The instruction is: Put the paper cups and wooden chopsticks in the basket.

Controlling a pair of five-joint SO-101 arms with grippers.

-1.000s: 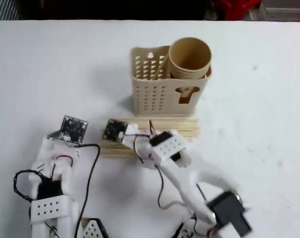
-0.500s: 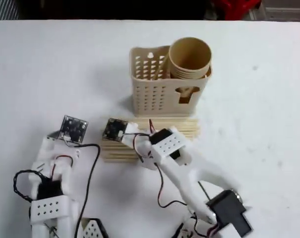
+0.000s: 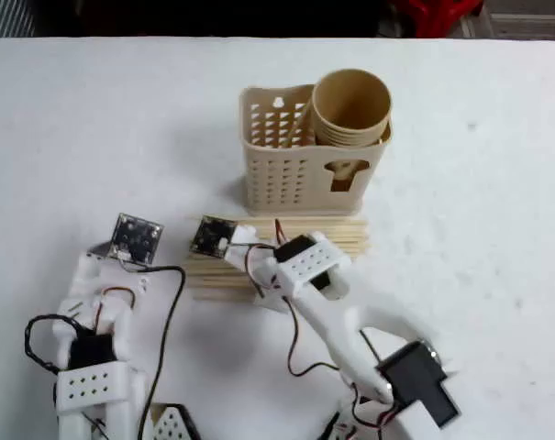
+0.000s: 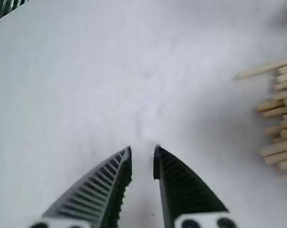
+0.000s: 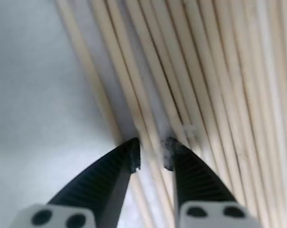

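A cream slotted basket (image 3: 291, 174) stands mid-table with stacked paper cups (image 3: 350, 105) in its right half. Wooden chopsticks (image 3: 286, 249) lie in a flat pile on the table just in front of it. My right gripper (image 5: 152, 154) is down on the pile's near edge, its fingertips (image 5: 133, 153) closed to a narrow gap with a chopstick (image 5: 134, 107) between them. The right arm (image 3: 305, 266) covers the pile's middle. My left gripper (image 4: 142, 151) hovers over bare table left of the chopstick ends (image 4: 278, 114), slightly open and holding nothing.
The white table (image 3: 479, 229) is bare to the right of the basket and at the far left. Cables (image 3: 167, 312) trail from both arms near the front edge. The basket's left compartment (image 3: 272, 124) holds one chopstick, leaning by the cups.
The right arm has leaned slightly forward and left over the chopstick pile, its rear joint shifting left. The left arm, basket and cups have not moved.
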